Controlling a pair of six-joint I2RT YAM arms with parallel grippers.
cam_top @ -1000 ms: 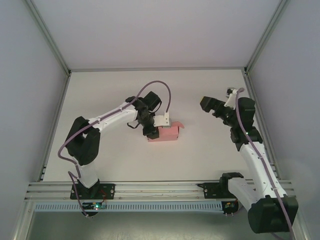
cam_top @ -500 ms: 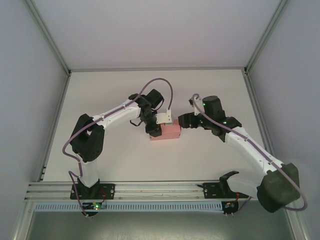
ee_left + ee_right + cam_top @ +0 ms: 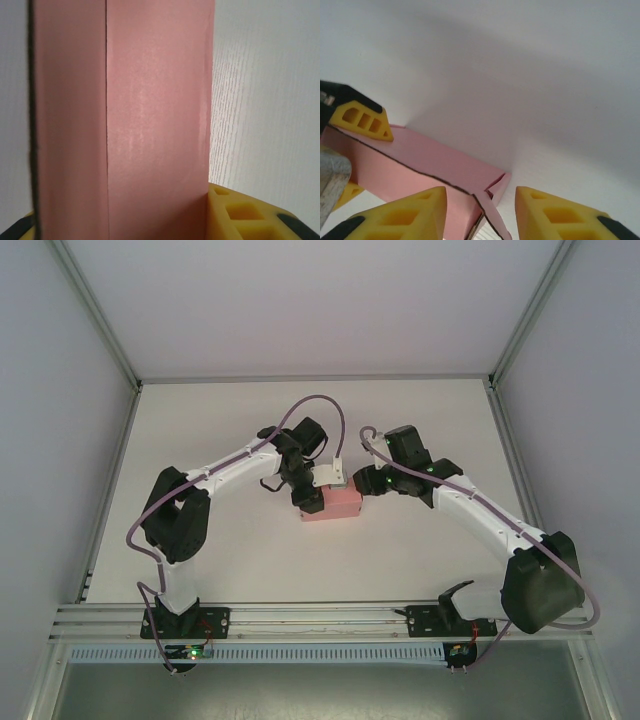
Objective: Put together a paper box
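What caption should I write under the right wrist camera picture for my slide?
Right gripper, fingers open, facing the loose end flap of the pink paper box.

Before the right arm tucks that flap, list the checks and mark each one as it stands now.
1. Left end effector shut on the paper box: ok, the card sits between its pads.
2. Right end effector open: ok, its fingers stand apart.
3. End flap between those fingers: ok.
4. End flap tucked in: not ok, it hangs ajar.
5. Box's other end closed: cannot tell, the left end effector covers it.
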